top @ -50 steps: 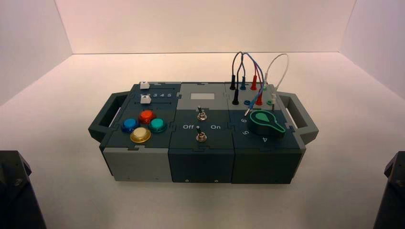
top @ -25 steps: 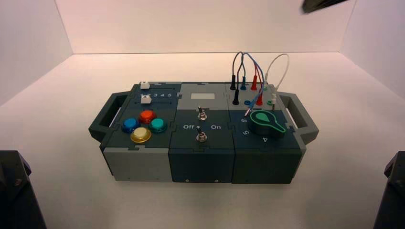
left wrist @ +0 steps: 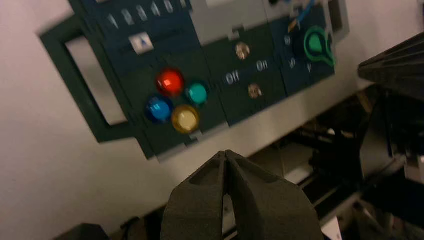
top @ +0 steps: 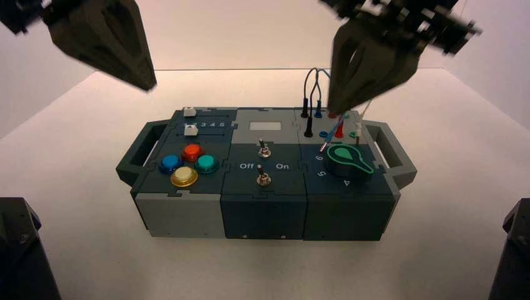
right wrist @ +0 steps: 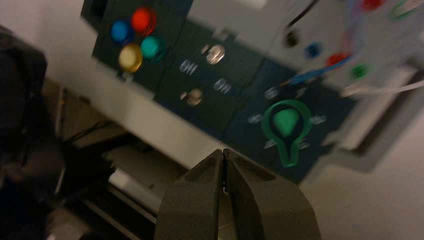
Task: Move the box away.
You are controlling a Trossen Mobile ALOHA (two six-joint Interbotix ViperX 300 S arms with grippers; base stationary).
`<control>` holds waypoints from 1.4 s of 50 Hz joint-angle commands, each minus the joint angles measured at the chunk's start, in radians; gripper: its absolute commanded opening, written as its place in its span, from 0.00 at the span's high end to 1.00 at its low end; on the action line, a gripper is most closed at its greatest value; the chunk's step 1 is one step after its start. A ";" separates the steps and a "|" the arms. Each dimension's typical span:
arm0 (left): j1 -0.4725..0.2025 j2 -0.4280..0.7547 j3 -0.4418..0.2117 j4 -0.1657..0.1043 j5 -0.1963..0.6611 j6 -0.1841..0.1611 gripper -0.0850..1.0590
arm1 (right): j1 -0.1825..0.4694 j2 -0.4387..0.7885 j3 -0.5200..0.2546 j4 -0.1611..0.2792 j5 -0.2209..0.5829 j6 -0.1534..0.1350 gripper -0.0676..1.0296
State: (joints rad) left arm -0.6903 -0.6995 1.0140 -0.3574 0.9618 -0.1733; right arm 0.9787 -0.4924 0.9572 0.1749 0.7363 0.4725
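While both arms are over the work area, the step in hand looks like the approach, with no contact made. Your left gripper has its jaws together, nothing between them; your right gripper likewise, jaws together and empty. The box sits upright below both pairs of jaws, held by neither. The left handle is below and outward of the left jaws; the right handle is outward of the right jaws, which hang over the wires and knob.

Next move, my judgement: keep both pairs of jaws shut and lower them at the front side of the box, then shift the box evenly. Watch the right jaws; a low path could snag a wire. Uneven push would likely twist the box.
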 commanded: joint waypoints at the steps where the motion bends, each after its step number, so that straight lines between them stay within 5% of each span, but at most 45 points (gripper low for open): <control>1: -0.048 0.014 0.018 -0.020 -0.003 -0.014 0.95 | 0.043 0.025 0.009 0.058 -0.029 0.000 0.96; 10: -0.087 0.061 0.069 -0.031 -0.005 -0.017 0.95 | 0.057 0.055 0.041 0.101 -0.040 -0.002 0.96; 30: -0.138 0.163 0.069 -0.046 -0.043 -0.015 0.95 | 0.061 0.066 0.100 0.175 -0.038 -0.014 0.96; 46: -0.239 0.345 0.043 -0.043 -0.091 -0.006 0.95 | 0.061 0.127 0.104 0.184 -0.031 -0.015 0.96; 70: -0.253 0.505 0.003 -0.021 -0.133 0.018 0.95 | 0.061 0.233 0.094 0.184 -0.058 -0.021 0.96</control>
State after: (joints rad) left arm -0.9388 -0.1933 1.0416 -0.3820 0.8330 -0.1565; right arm 1.0324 -0.2684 1.0738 0.3559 0.6934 0.4556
